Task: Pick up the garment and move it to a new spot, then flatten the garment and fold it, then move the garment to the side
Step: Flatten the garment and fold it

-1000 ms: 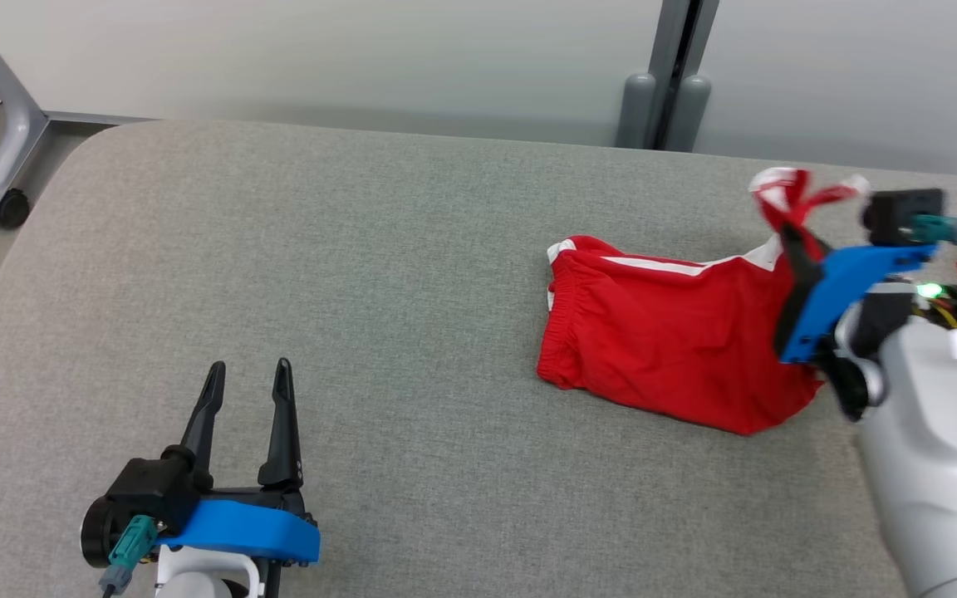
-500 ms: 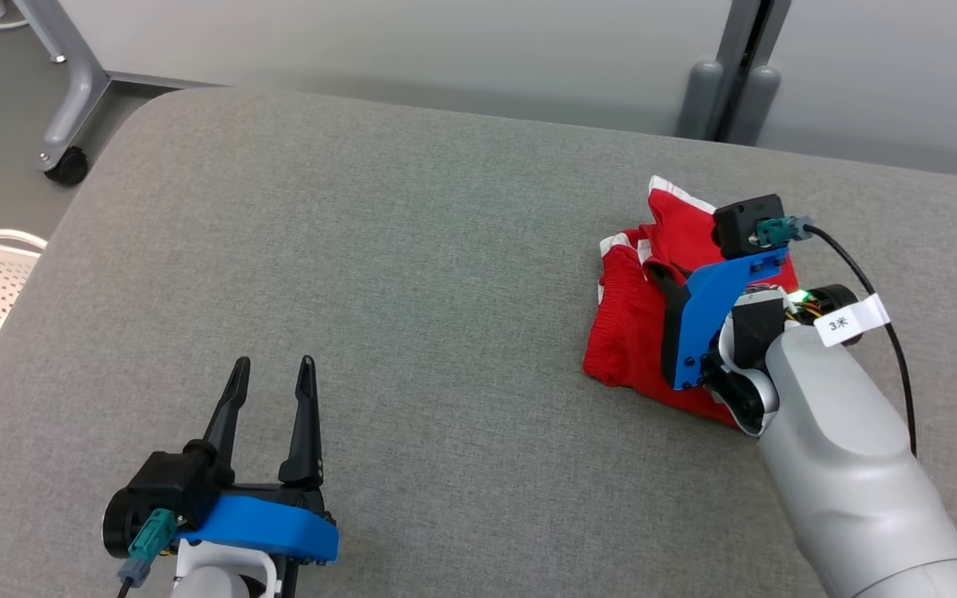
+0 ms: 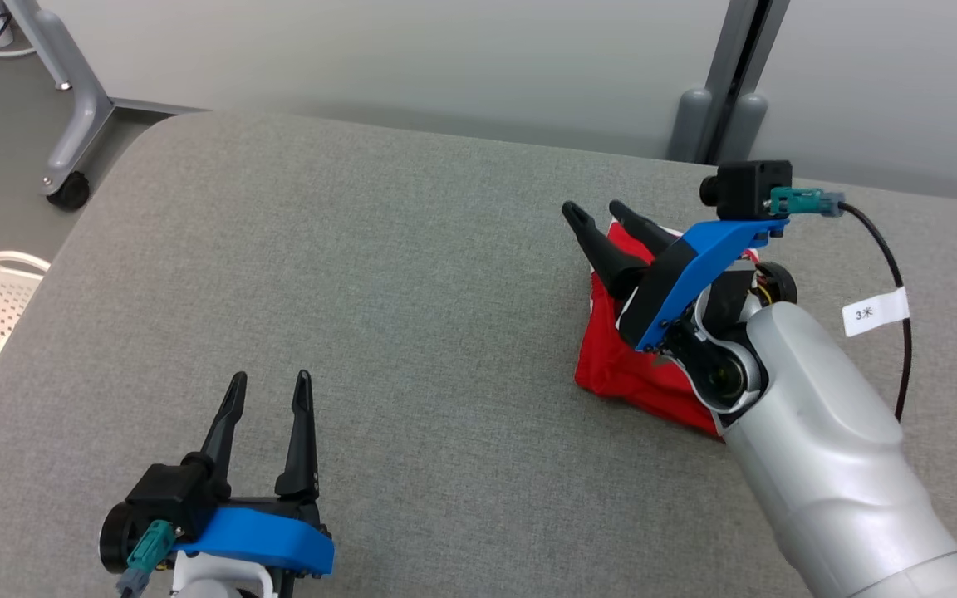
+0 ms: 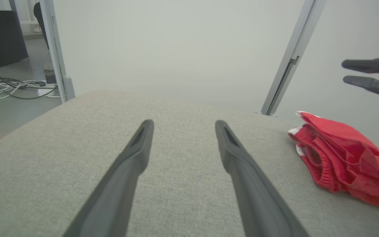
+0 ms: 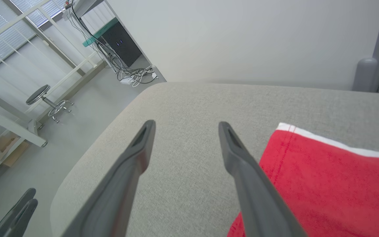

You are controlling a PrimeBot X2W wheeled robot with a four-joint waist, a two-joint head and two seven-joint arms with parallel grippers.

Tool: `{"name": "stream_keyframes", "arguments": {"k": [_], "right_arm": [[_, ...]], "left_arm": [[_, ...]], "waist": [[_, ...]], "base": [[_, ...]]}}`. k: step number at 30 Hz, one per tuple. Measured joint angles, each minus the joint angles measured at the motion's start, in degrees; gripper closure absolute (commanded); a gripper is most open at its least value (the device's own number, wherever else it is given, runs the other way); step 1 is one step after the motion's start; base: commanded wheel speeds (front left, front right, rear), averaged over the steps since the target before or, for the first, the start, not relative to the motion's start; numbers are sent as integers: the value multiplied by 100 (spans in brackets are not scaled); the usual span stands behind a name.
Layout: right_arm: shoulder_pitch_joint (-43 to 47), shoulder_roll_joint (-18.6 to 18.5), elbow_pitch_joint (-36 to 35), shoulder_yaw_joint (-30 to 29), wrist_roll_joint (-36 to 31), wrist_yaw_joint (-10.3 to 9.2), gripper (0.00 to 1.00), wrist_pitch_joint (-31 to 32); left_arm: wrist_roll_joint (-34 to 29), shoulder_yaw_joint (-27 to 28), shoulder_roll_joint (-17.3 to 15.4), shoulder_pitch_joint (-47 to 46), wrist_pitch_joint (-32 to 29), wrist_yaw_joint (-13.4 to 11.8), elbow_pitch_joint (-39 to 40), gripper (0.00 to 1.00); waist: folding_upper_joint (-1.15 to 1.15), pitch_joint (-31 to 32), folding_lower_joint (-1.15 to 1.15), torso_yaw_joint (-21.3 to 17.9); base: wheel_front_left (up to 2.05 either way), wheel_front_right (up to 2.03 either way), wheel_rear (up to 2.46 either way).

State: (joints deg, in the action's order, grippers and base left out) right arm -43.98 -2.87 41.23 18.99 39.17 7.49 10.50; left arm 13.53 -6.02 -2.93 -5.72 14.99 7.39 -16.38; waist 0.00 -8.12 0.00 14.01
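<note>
Covering most of the head view, the grey padded table [image 3: 362,291] carries one thing, the red garment [image 3: 611,374]. It lies on the robot's right part of the table, toward the far edge. It looks like a pair of shorts with white trim [image 5: 324,140], and it sits as a compact bundle of several layers, not spread out.

From this I judge that the moving, flattening and folding are done, and that the bundle is perhaps already at its side place. Whether this spot is the final one I cannot tell. The fold is not very neat: in the left wrist view the layers rise up and the elastic waistband [image 4: 314,158] gapes.

The right gripper [image 3: 595,212] is above the bundle, its fingers spread wide with nothing between them. The left gripper [image 3: 271,378] rests at the near left, well apart from the garment, its fingers also wide and empty.
</note>
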Motion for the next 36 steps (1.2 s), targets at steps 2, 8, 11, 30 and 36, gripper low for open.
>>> {"name": "stream_keyframes", "arguments": {"k": [2, 8, 11, 30, 36], "right_arm": [[1, -19, -246, -63, -53, 0, 0, -141], [483, -854, -805, -639, -758, 0, 0, -397], [892, -1071, -954, -1017, -1185, 0, 0, -407], [1228, -51, 519, -1196, -3331, 0, 100, -1545], [1061, -5, 1136, 26, -2529, 0, 100, -1766]], "left_arm": [[-4, 41, 3, 44, 0, -1, 10, 0], [-45, 164, -5, 233, 0, 0, 30, 0], [-53, 194, -7, 266, 1, 0, 44, 0], [-44, 46, -37, 9, 1, 0, 93, 0], [-43, -65, -55, -52, 1, 0, 24, 0]], "waist": [[0, 83, 0, -60], [0, 324, 0, -293], [0, 397, 0, -412], [0, 45, 1, -231], [0, -2, 0, 13]], "base": [[0, 0, 0], [0, 0, 0], [0, 0, 0], [0, 0, 0], [0, 0, 0]]}}
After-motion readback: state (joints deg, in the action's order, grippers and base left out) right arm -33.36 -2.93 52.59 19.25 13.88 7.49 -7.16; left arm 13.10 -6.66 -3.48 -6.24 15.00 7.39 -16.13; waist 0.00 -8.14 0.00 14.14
